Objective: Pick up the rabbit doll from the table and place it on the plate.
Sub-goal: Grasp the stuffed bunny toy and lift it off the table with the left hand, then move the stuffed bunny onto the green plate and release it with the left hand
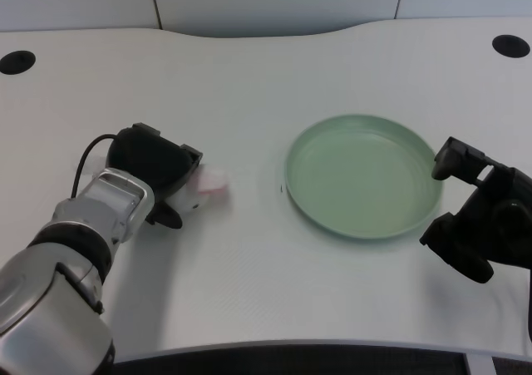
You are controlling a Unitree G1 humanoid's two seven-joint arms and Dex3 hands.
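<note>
left hand down over the rabbit, plate sitting bare

head view: my left hand [154, 171] is down on the white table [249, 76], fingers curled in over the rabbit doll [208, 187]. it looks like i've got it wrapped, with the palm covering most of it, but i honestly can't see the fingertips well enough to say how firm the hold is. what shows of the doll is just a pale pink and white bit poking out on the side of my hand toward the plate, touching the table.

the green plate [363, 223] is well apart from the doll, over toward my right, with nothing on it. my right hand [486, 225] sits just beside the plate's right edge.

hard to make out: the doll's shape is mostly hidden under my hand, so i can't tell which way it lies or which part is sticking out. my left forearm [79, 242] runs off the bottom left corner, and a black cable [83, 160] loops out behind the wrist. my right hand is cut off at the picture's right edge. two dark round holes [17, 61] sit in the table's far corners.
</note>
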